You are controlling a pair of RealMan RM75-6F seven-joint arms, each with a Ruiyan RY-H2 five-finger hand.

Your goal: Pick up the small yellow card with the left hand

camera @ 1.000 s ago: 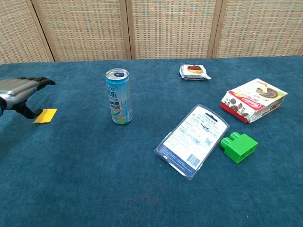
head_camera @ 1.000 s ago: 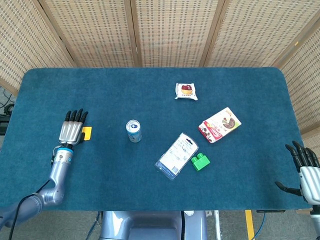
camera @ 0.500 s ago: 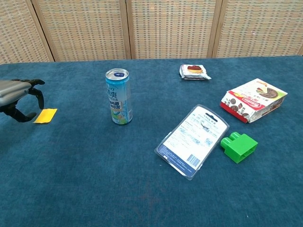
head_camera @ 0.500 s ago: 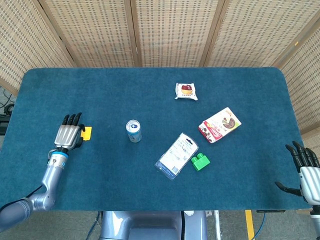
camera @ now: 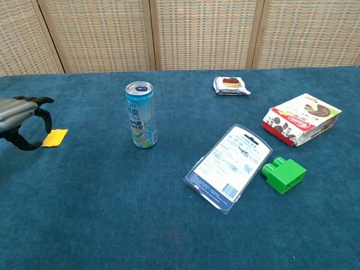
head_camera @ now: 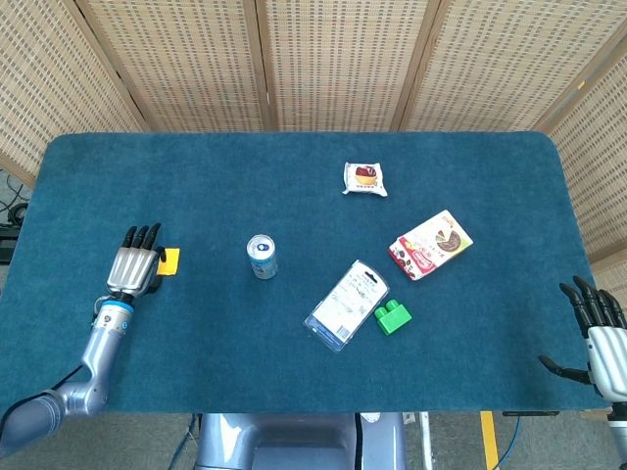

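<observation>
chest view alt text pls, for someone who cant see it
The robot's left hand hovers at the left edge of a blue table, fingers curled beside a small yellow card lying flat. Further right are an upright can, a blister pack, a green block and two snack packs.

Print on can [camera: 139, 115] seemingly unreadable.

Small yellow card [camera: 54, 137] flat on blue cloth; far left edge.
</observation>
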